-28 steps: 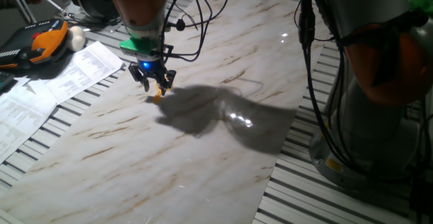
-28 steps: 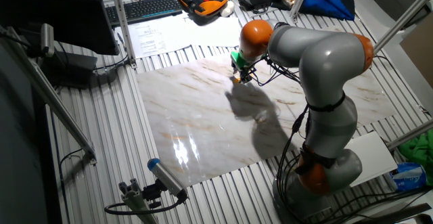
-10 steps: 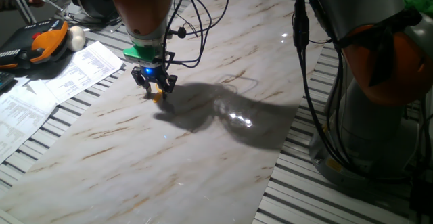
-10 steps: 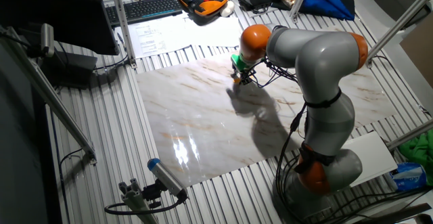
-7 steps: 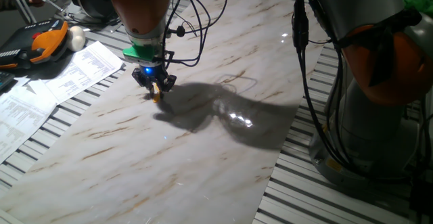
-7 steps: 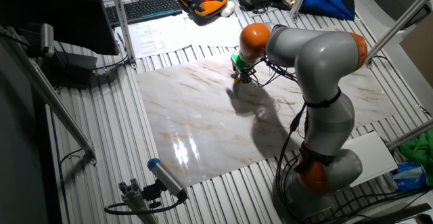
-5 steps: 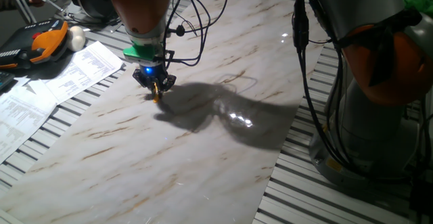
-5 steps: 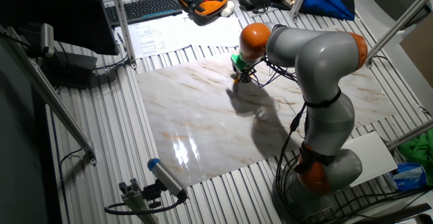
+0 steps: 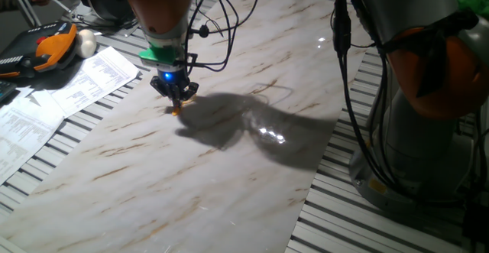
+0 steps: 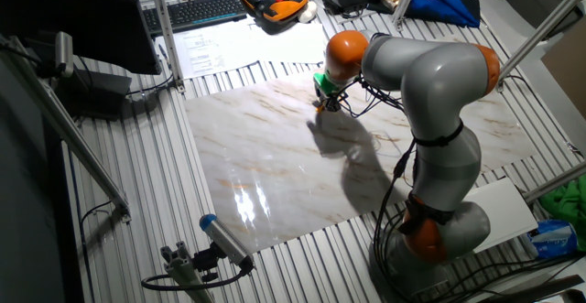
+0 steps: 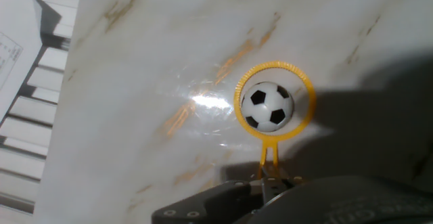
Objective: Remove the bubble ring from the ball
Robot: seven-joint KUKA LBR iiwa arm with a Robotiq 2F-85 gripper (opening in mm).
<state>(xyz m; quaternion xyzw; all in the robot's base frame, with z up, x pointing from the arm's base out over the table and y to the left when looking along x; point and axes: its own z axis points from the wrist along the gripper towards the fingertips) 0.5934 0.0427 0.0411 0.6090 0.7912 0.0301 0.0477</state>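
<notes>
In the hand view the bubble ring (image 11: pixel 238 109), a thin orange-yellow loop, lies on the marble board (image 11: pixel 135 82) around the small black-and-white ball (image 11: pixel 268 106). The ball sits inside the loop. The ring's short handle (image 11: pixel 269 156) runs down into my gripper (image 11: pixel 270 181), whose jaws are closing on it. In one fixed view my gripper (image 9: pixel 176 100) points down at the board's far left part, with a speck of the orange ring (image 9: pixel 176 110) under it. In the other fixed view my gripper (image 10: pixel 322 104) hides the ball and most of the ring.
An orange-and-black tool (image 9: pixel 46 48) and a larger whitish ball (image 9: pixel 85 43) lie at the far left, beside paper sheets (image 9: pixel 84 77). The arm's base (image 9: pixel 428 108) and cables stand at the right. A keyboard (image 10: pixel 206 10) lies beyond the board.
My jaws, open around the ring's handle a second ago, are closing on it. The hand has stayed over the same spot.
</notes>
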